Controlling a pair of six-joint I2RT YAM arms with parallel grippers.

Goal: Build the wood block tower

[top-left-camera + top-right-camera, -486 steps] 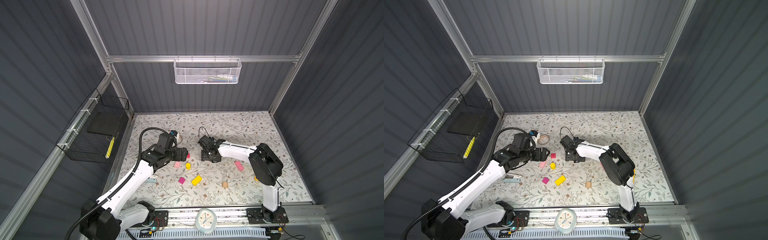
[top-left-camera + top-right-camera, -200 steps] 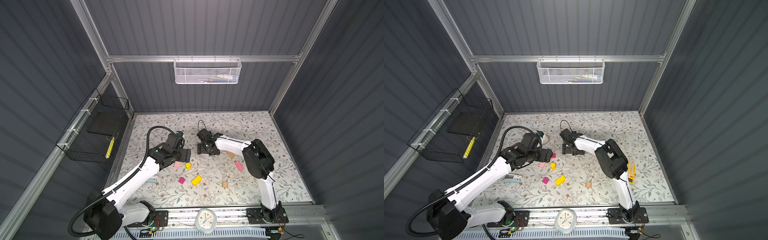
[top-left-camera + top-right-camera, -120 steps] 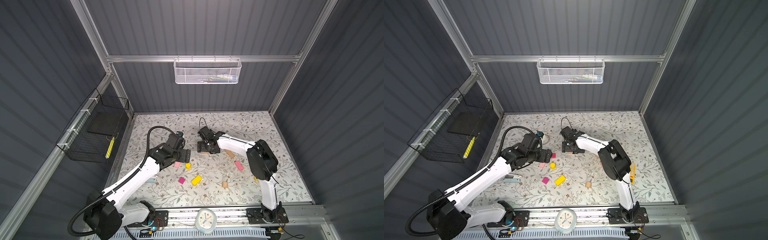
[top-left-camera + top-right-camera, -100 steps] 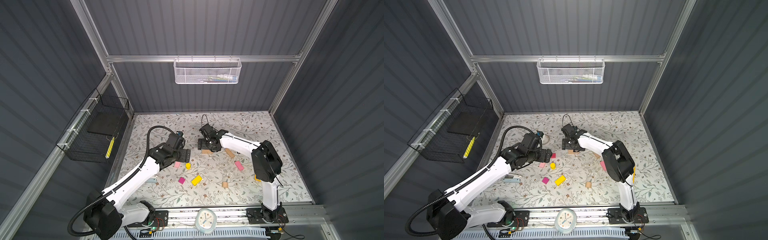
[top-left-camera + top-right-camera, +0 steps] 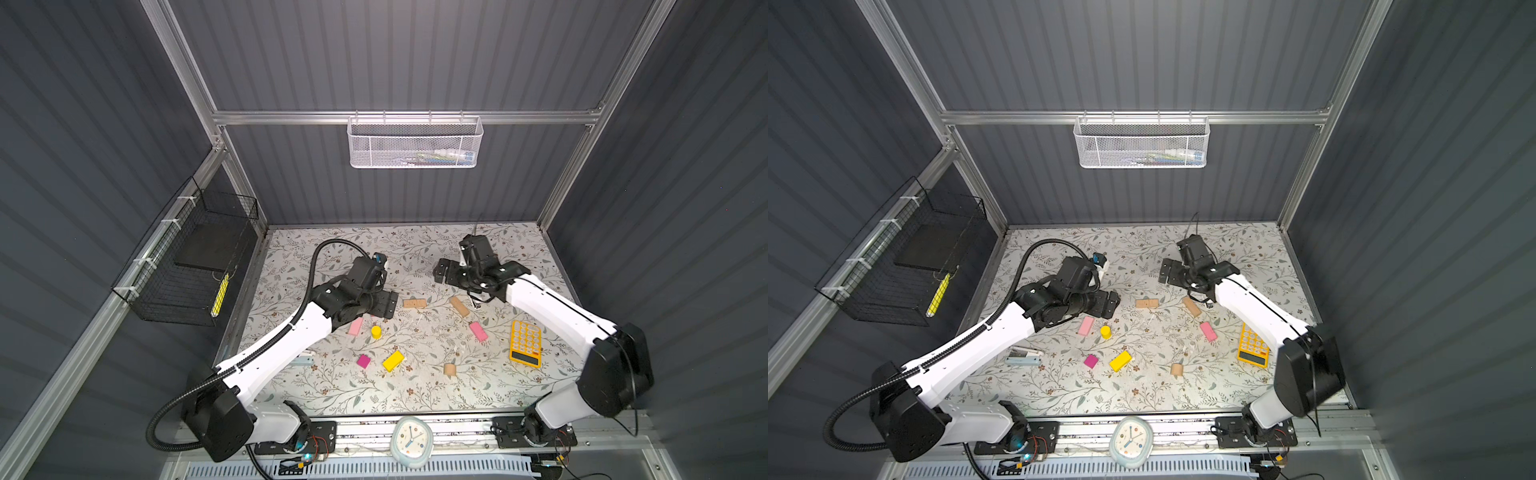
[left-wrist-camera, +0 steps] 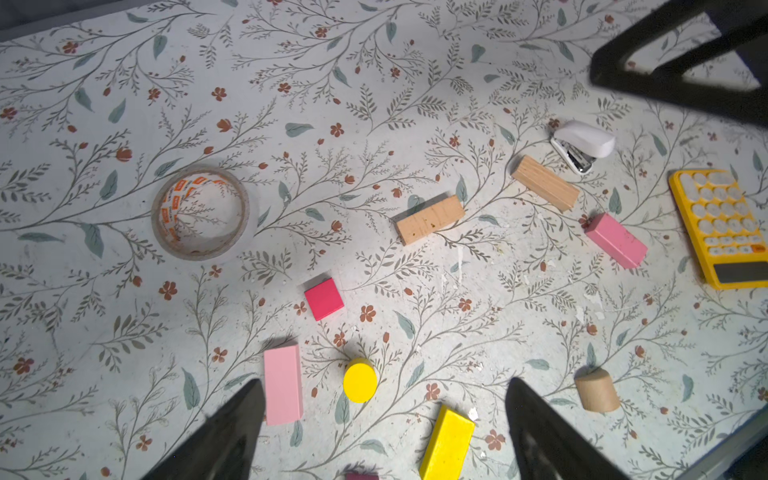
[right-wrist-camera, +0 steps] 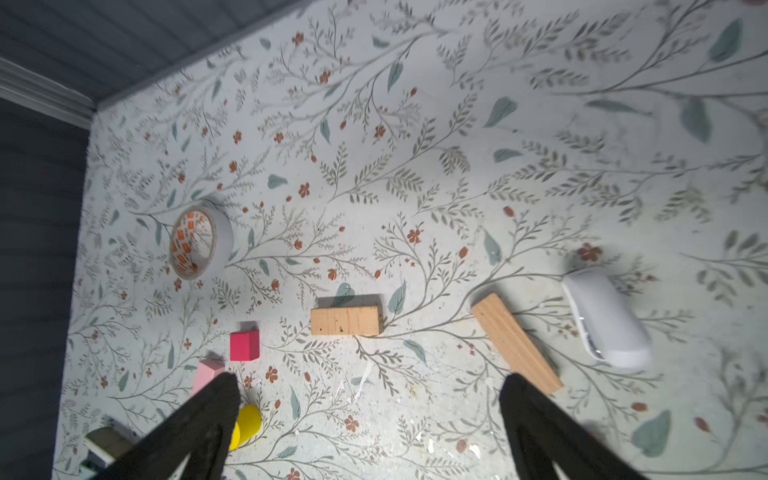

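Note:
The wood blocks lie singly on the floral mat, and no tower is in view. Two tan bars (image 5: 414, 304) (image 5: 459, 306) lie mid-mat. In front of them are a pink bar (image 5: 355, 327), a yellow cylinder (image 5: 376, 331), a second pink bar (image 5: 478, 331), a magenta cube (image 5: 363, 361), a yellow bar (image 5: 393, 360) and a tan cylinder (image 5: 449, 369). My left gripper (image 5: 384, 304) (image 6: 385, 386) hangs open and empty above the pink bar and the yellow cylinder. My right gripper (image 5: 442, 270) (image 7: 370, 382) is open and empty, behind the tan bars.
A yellow calculator (image 5: 525, 343) lies at the right, a white stapler (image 6: 582, 145) beside the right tan bar, a tape roll (image 6: 201, 212) at the back left. Another stapler (image 5: 1023, 357) lies front left. A clock (image 5: 412, 442) sits on the front rail.
My right gripper has drawn back and to the right, off the left tan bar, which now lies uncovered. The left arm has moved a little to the right.

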